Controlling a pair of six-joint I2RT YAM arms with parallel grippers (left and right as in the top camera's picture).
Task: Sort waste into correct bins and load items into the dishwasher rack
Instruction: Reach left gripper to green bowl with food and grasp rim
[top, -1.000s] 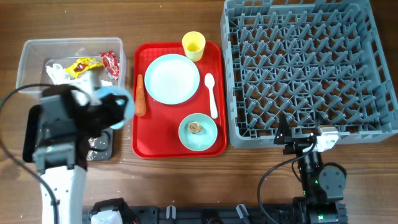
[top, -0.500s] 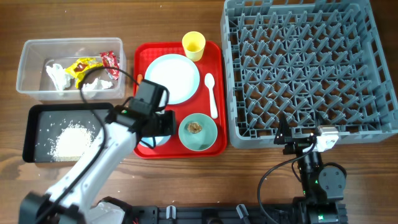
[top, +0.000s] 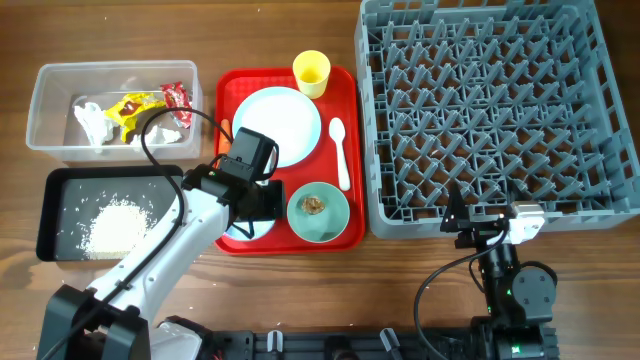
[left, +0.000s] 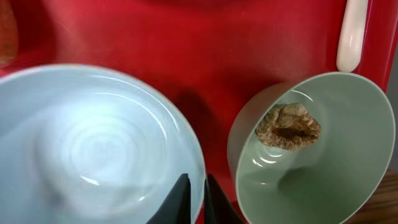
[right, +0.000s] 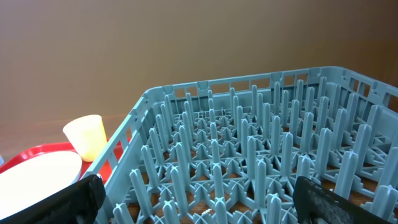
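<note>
A pale blue bowl sits at the front left of the red serving tray. My left gripper is shut on its right rim, one finger inside and one outside. My arm hides most of that bowl from overhead. To its right a pale green bowl holds a small brown lump. A white spoon, a pale plate and a yellow cup also lie on the red tray. The carrot peeks out at its left edge. My right gripper stands open before the grey rack.
A clear tub at the back left holds yellow and red wrappers and white tissue. In front of it a black tray carries a heap of rice. Cables loop around both arms.
My left arm has swung from above the black tray over to the red tray, bringing the pale blue bowl down at its front left. The right arm has not moved.
</note>
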